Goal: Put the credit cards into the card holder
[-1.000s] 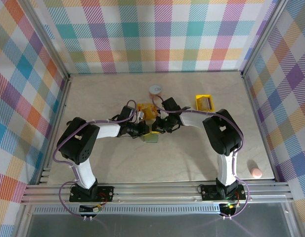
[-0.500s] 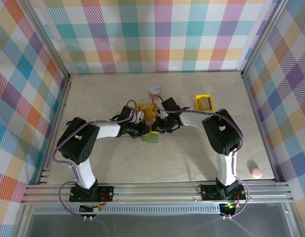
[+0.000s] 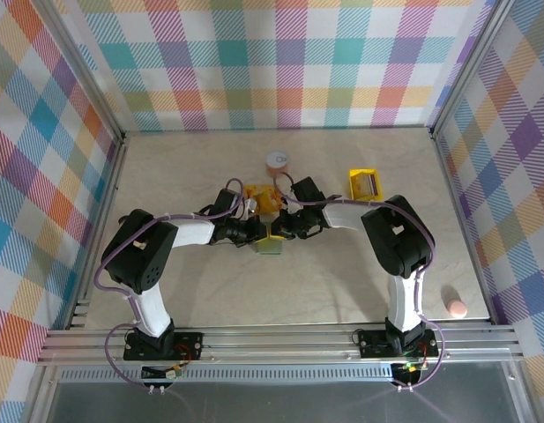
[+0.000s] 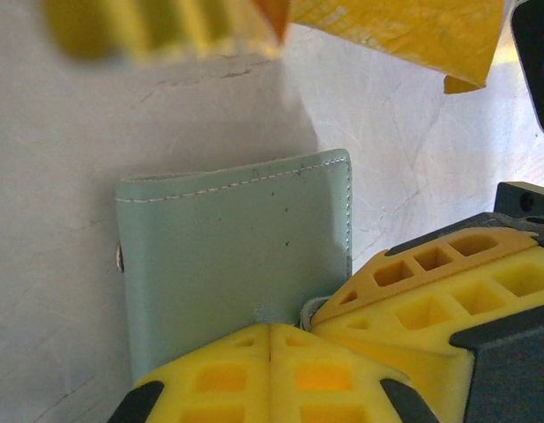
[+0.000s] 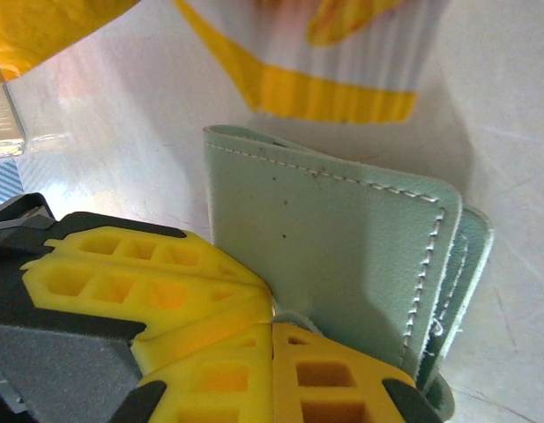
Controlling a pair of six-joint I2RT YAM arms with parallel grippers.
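Note:
The card holder (image 3: 272,248), a sage green folded wallet, lies at mid-table between both arms. Its stitched face shows in the left wrist view (image 4: 227,247) and the right wrist view (image 5: 342,256), folded layers at its right side. My left gripper (image 3: 266,233) (image 4: 270,328) is shut, tips pressed on the wallet's middle. My right gripper (image 3: 278,232) (image 5: 272,324) is shut too, its tips touching the left's at the same spot. A small curl of wallet material shows where they meet. The credit cards are hidden.
An orange-yellow snack packet (image 3: 261,199) (image 4: 404,31) lies just behind the wallet. A yellow tray (image 3: 363,183) stands to the back right, and a round white-and-orange cup (image 3: 277,160) stands further back. A pink thing (image 3: 457,307) lies just inside the right rail.

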